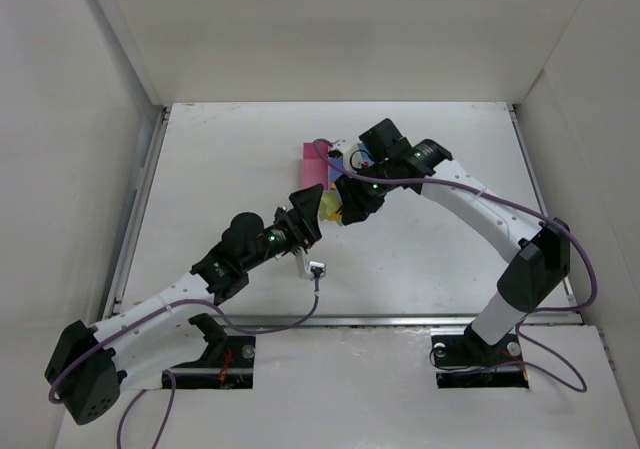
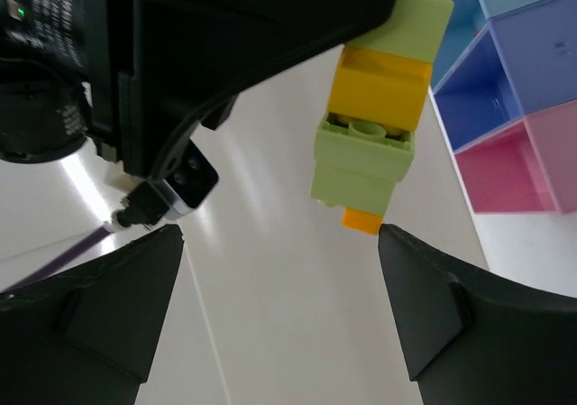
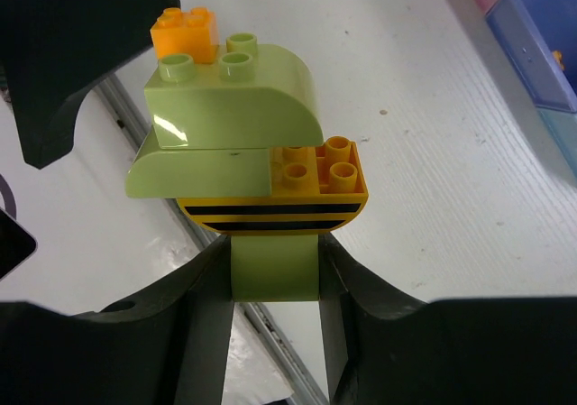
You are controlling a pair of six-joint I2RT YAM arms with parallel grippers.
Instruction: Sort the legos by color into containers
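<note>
the right gripper (image 3: 275, 274) is clamping an unseparated lime-and-orange lego clump (image 3: 230, 125) in the air near the containers (image 2: 491, 98); the left gripper (image 2: 279, 243) is gaping wide, holding nothing; splitting and binning this clump are seemingly remaining

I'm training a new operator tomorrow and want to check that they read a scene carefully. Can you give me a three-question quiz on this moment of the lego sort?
1. True or false: the right gripper has its jaws shut on the lego clump.
2. Multiple choice: which colours make up the clump? A) red and blue. B) lime green and yellow-orange. C) pink only.
3. Fill in: the jaws of the left gripper stand ___, with nothing between them.

Key: 1 true; 2 B; 3 open.
</note>
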